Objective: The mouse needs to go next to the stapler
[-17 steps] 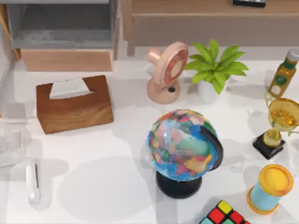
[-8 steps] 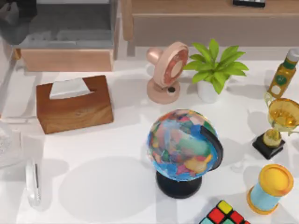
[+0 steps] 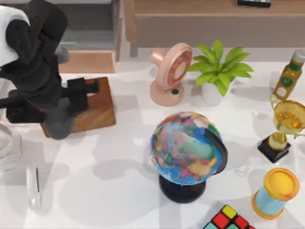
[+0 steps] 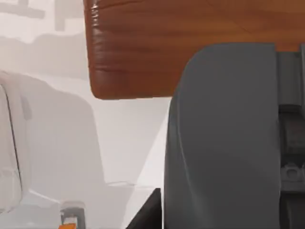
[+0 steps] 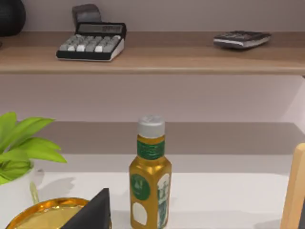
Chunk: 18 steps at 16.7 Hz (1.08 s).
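Observation:
The stapler (image 3: 33,187) is a pale, slim bar with a dark line along it, lying near the table's front left corner; the left wrist view shows it as the white stapler (image 4: 10,143). A pale glassy rounded object (image 3: 7,145) sits at the table's left edge, cut off by the frame; I cannot tell what it is. My left gripper (image 3: 59,123) hangs over the front edge of the wooden tissue box (image 3: 97,107), above and behind the stapler. The grey mouse, held in my left gripper, looms large in the left wrist view. My right arm is parked off to the right.
A globe (image 3: 187,149) on a black base stands mid-table. Behind it are a pink fan (image 3: 169,71) and a potted plant (image 3: 217,67). A bottle (image 3: 288,76), trophy (image 3: 284,126), yellow-capped spool (image 3: 276,191) and puzzle cube (image 3: 228,219) crowd the right side.
My left arm has swung in from the upper left corner and now covers most of the tissue box. One second ago it was out of the picture. Nothing on the table has moved.

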Each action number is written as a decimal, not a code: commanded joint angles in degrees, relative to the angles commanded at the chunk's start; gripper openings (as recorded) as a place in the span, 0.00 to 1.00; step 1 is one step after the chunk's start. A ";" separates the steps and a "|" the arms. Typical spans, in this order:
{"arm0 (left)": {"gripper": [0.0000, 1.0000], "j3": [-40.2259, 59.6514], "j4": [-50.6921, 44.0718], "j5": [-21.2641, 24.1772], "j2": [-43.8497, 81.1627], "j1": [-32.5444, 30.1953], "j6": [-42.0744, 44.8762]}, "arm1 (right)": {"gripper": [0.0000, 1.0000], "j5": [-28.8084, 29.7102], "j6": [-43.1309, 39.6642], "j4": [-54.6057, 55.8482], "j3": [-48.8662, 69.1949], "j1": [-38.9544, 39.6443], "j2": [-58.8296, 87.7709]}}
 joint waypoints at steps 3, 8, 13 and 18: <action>0.00 -11.01 3.03 -0.74 -2.88 -8.77 -4.21 | 1.00 0.00 0.00 0.00 0.00 0.00 0.00; 0.00 -18.04 5.39 -1.13 -4.57 -15.54 -6.09 | 1.00 0.00 0.00 0.00 0.00 0.00 0.00; 0.00 -17.98 5.26 -1.11 -4.29 -15.34 -5.95 | 1.00 0.00 0.00 0.00 0.00 0.00 0.00; 0.00 -17.73 5.33 -1.44 -3.78 -15.45 -6.27 | 1.00 0.00 0.00 0.00 0.00 0.00 0.00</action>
